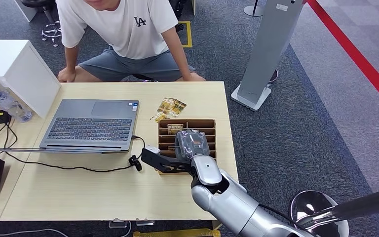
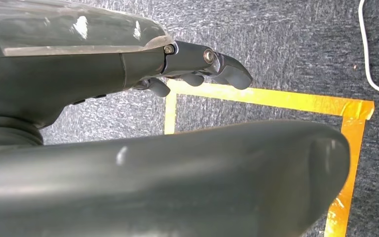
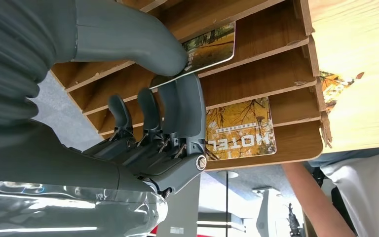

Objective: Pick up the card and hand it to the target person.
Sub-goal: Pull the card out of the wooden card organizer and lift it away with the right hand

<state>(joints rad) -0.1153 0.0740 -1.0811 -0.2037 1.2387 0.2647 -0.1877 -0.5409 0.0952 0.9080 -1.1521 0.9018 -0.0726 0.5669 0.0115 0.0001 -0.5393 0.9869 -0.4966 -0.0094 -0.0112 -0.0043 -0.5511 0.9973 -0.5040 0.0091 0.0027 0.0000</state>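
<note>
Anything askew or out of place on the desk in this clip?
A few cards lie loose and fanned on the table just beyond the wooden card rack, not in its slots. Nothing looks spilled or damaged.

White short-sleeved T-shirt [image 1: 128, 27] on the seated person: dark interlocked "LA" monogram on the chest, plain in the head view.

Autumn-leaf printed card [image 3: 240, 129] lying in a slot of the brown wooden slotted card rack [image 3: 286, 66]: white capitals "HOTEL", inverted in the right wrist view. Smaller lines under it too small to read.

Second leaf-print card [image 3: 211, 45] in a farther slot: print blurred, unreadable.

Grey open laptop [image 1: 90, 124]: corner stickers illegible.
</note>
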